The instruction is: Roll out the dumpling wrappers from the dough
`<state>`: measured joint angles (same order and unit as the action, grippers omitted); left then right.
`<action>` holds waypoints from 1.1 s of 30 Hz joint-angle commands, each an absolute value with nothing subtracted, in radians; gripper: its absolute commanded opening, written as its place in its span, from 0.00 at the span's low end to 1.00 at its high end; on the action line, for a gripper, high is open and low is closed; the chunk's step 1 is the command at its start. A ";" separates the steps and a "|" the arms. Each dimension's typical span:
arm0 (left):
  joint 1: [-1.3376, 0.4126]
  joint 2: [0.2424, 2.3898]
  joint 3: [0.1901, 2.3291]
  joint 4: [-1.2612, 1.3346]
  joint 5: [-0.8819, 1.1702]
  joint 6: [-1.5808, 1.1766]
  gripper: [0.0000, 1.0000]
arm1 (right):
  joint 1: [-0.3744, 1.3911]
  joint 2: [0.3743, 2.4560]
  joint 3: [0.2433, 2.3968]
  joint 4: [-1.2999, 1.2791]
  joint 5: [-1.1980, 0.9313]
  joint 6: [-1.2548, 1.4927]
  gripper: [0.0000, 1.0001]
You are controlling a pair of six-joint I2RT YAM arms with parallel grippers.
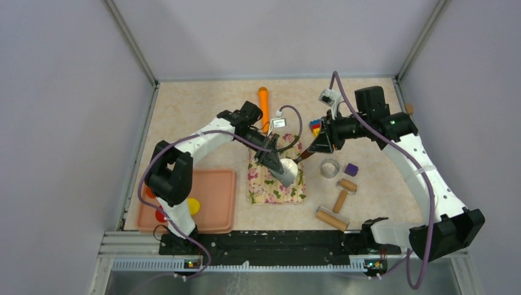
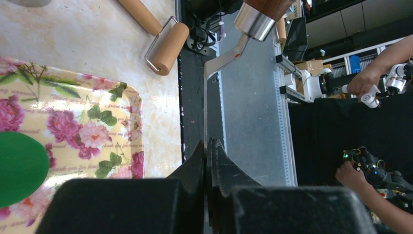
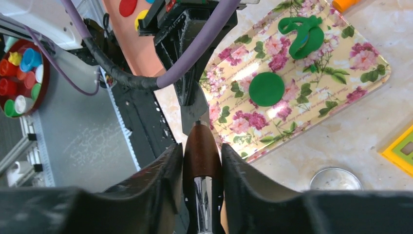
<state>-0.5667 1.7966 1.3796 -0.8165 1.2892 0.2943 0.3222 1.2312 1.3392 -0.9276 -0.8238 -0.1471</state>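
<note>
Handover: left gripper [image 2: 207,145] is clamping the spatula [image 2: 225,54] blade; right gripper [image 3: 202,148] fingers are flanking its handle, grip unclear.

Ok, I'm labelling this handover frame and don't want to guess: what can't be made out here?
Top external: middle of the floral mat, hidden by the left arm and the scraper blade.
Top external: clay discs on the pink tray, partly behind the left arm.
Left wrist: a green clay piece, cut by the left edge; disc or dough unclear.
Right wrist: whether the right gripper presses the scraper's handle or only flanks it.
</note>
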 commanded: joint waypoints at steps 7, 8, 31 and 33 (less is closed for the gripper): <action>-0.562 1.799 1.378 -0.758 1.362 0.249 0.00 | 0.317 1.216 1.321 -0.857 -0.815 -0.123 0.33; -0.563 1.799 1.376 -0.758 1.363 0.249 0.00 | 0.317 1.218 1.318 -0.855 -0.819 -0.123 0.34; -0.544 1.767 1.370 -0.759 1.080 0.222 0.48 | 0.232 1.194 1.197 -0.753 -0.829 -0.013 0.00; -0.523 1.738 1.349 -0.759 1.007 0.197 0.48 | 0.193 1.171 1.148 -0.715 -0.803 0.032 0.00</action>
<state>-0.5568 1.8080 1.3754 -0.7628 1.1690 0.2188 0.2703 1.2266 1.2106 -0.8227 -0.8288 -0.0685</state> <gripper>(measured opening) 0.475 0.297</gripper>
